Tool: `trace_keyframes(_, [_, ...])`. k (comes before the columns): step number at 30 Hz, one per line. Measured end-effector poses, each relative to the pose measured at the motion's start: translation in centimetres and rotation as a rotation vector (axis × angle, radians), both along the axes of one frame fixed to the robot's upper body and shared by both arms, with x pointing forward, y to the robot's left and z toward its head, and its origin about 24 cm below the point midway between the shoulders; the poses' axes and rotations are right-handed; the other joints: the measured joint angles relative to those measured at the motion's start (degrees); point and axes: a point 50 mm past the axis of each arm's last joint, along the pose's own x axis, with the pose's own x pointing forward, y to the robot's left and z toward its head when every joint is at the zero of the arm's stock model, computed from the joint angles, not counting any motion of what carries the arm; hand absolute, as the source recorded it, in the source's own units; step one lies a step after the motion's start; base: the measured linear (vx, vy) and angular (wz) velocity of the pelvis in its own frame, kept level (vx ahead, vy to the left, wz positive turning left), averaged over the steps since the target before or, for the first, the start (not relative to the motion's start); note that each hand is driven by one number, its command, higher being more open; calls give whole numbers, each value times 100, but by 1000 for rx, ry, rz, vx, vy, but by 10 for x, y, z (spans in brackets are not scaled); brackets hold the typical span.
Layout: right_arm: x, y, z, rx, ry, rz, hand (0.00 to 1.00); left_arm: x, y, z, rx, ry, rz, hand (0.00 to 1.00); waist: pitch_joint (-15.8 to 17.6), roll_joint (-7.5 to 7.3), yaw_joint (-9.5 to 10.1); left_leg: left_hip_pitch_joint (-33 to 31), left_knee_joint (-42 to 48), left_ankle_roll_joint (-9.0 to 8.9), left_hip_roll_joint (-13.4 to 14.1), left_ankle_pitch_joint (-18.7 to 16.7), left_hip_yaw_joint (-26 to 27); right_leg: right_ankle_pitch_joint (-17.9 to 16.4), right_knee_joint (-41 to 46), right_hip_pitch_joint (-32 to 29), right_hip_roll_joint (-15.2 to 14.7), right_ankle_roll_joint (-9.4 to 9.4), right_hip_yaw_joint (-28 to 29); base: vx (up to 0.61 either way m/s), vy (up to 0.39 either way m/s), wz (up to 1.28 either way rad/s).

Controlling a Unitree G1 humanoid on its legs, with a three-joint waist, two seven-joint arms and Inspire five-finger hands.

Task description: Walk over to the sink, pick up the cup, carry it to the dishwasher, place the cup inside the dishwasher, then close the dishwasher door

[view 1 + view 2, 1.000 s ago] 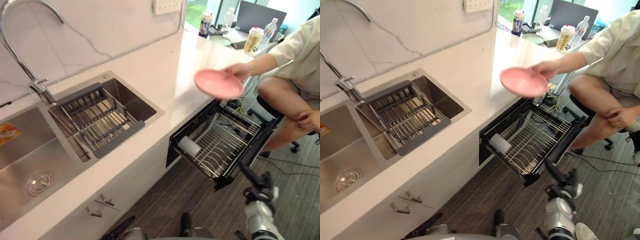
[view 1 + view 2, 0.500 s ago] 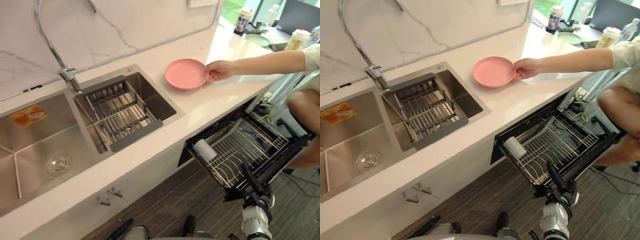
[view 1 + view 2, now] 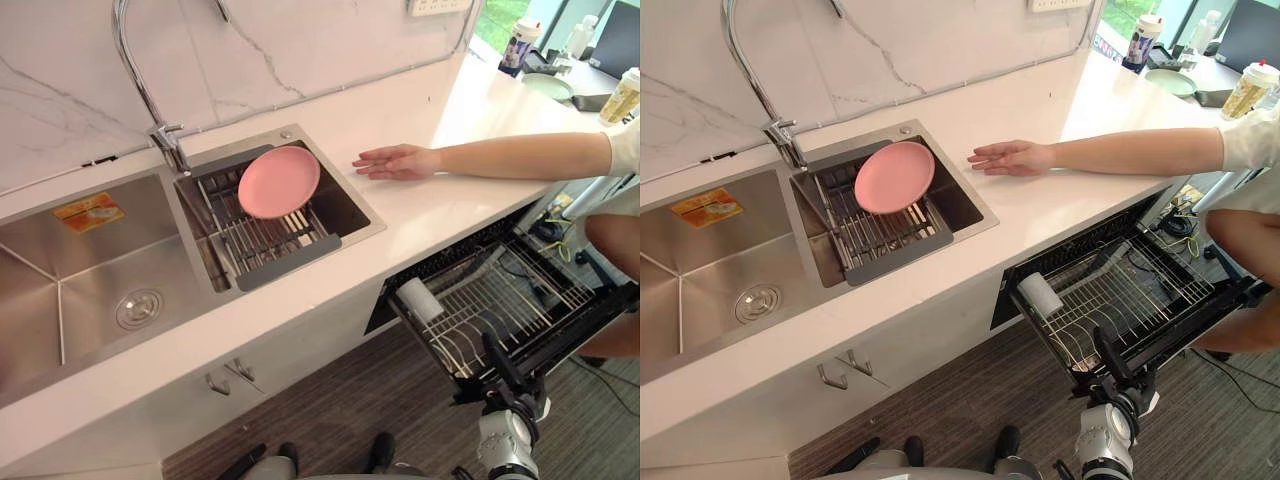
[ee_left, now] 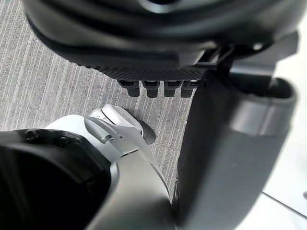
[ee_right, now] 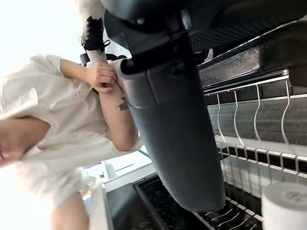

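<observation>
A white cup (image 3: pixel 420 298) lies on its side in the wire rack of the pulled-out dishwasher drawer (image 3: pixel 548 348); the right wrist view has the cup (image 5: pixel 286 207) at its corner. My right hand (image 3: pixel 497 366) hangs low in front of the drawer with straight fingers and holds nothing; its thumb (image 5: pixel 177 124) reaches toward the rack. My left hand (image 4: pixel 144 43) hangs over the floor, fingers relaxed and empty. A pink plate (image 3: pixel 279 181) leans in the drain rack (image 3: pixel 290 262) of the right sink basin.
A person sits at the right, with a bare hand (image 3: pixel 395 160) flat on the white counter (image 3: pixel 420 215) beside the sink. A tall faucet (image 3: pixel 165 140) stands behind the two steel basins. Bottles and cups (image 3: pixel 522 42) stand at the counter's far end.
The camera has swung left. The person moved the pink plate from over the dishwasher to the counter and then into the sink rack, and let go. The cup has not moved.
</observation>
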Motion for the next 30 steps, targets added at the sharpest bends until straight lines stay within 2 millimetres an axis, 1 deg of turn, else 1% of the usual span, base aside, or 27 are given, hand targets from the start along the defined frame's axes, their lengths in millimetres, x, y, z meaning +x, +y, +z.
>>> trace_keyframes(1, [0,-1,2,-7,5,-7,100,0,0,0,-1,1,0,100,-6,-8,-3,11,-8,2,-1,2,12,-2,1,0,0,3,8,68,19,-10])
trace_keyframes(2, [-2,-5,10,-18,-10,-53,100,-1,-1,0,-2,2,0,100,-13,-12,-15,71,-29,7,-4,4,52,-8,2,25,-3,15,38,65,23,-8])
trace_keyframes(4, [-3,-10,18,-40,-33,-79,100,-2,-1,0,-4,7,1,100,-14,-28,-52,103,-39,8,-5,2,75,-18,3,58,-4,28,55,45,24,-8])
trace_keyframes(6, [-4,-19,45,-125,-113,-99,100,-6,1,0,9,15,-5,100,-60,-57,-133,181,-80,12,-3,-5,196,-27,3,63,-1,42,146,31,25,-19])
trace_keyframes(7, [-4,-20,54,-154,-138,-101,100,-6,1,1,12,15,-6,100,-67,-61,-144,204,-89,12,3,-9,251,-26,3,62,4,44,191,13,25,-31])
trace_keyframes(8, [-4,-23,69,-211,-187,-101,100,-9,2,1,13,21,7,100,-90,-116,-178,240,-86,15,16,-34,339,-24,3,57,23,44,270,0,17,-31])
trace_keyframes(10, [-6,-25,97,-313,-272,-85,100,-16,3,0,12,34,42,100,-182,-150,-244,286,-52,10,47,-109,461,-23,2,52,59,45,388,4,11,-32])
trace_keyframes(11, [-6,-25,105,-341,-298,-77,100,-17,4,0,12,36,54,100,-194,-168,-268,296,-38,8,57,-127,505,-23,2,49,69,44,429,-8,8,-34])
trace_keyframes(13, [-8,-25,136,-492,-352,-35,100,-22,5,0,13,43,84,100,-258,-208,-304,304,25,-4,97,-210,661,-12,2,7,117,29,590,-19,5,-35])
trace_keyframes(14, [-9,-25,143,-532,-363,-28,100,-23,5,0,14,44,87,100,-282,-216,-305,296,44,-12,107,-230,685,-8,2,-12,128,23,625,-5,-4,-30])
trace_keyframes(16, [-9,-24,168,-621,-444,-1,100,-25,6,0,20,45,93,100,-297,-229,-341,286,139,-29,149,-288,731,0,3,-20,170,11,699,0,-10,-18])
trace_keyframes(18, [-6,-23,182,-661,-504,39,100,-25,6,0,27,44,85,100,-305,-234,-359,263,209,-41,179,-321,754,6,3,-25,195,2,735,-8,-13,-10])
trace_keyframes(19, [1,-22,191,-681,-546,82,100,-25,6,0,29,44,85,100,-305,-234,-363,238,282,-52,204,-355,767,11,4,-25,212,-5,759,-16,-11,-9])
trace_keyframes(20, [6,-21,194,-684,-573,107,100,-26,6,0,29,44,85,100,-307,-231,-361,217,326,-58,217,-373,766,13,4,-25,222,-9,764,-27,-16,-5])
trace_keyframes(21, [15,-17,202,-685,-628,153,100,-26,6,0,31,43,86,100,-308,-230,-359,166,428,-68,250,-414,754,17,5,-25,246,-20,763,0,0,0])
trace_keyframes(22, [20,-14,206,-685,-653,182,100,-26,6,0,32,42,87,100,-308,-230,-358,140,476,-75,265,-428,736,17,5,-23,258,-25,757,-36,-27,9])
trace_keyframes(24, [38,1,220,-714,-733,321,100,-24,7,0,41,31,89,100,-308,-229,-333,14,632,-93,326,-450,617,11,7,-5,298,-39,674,-43,-38,23])
trace_keyframes(27, [53,17,229,-727,-790,455,100,-20,6,1,47,18,88,100,-303,-223,-267,-71,779,-111,368,-472,339,-44,9,167,313,-105,392,-51,-26,52])
trace_keyframes(29, [59,22,229,-719,-802,490,100,-19,7,1,50,12,86,100,-299,-225,-215,-71,821,-56,387,-535,289,-74,15,256,306,-116,270,-45,15,51])
trace_keyframes(30, [60,25,227,-712,-802,513,100,-18,8,1,55,12,80,100,-293,-214,-202,-71,895,-63,562,-591,657,-114,24,361,271,-91,62,-36,34,62])
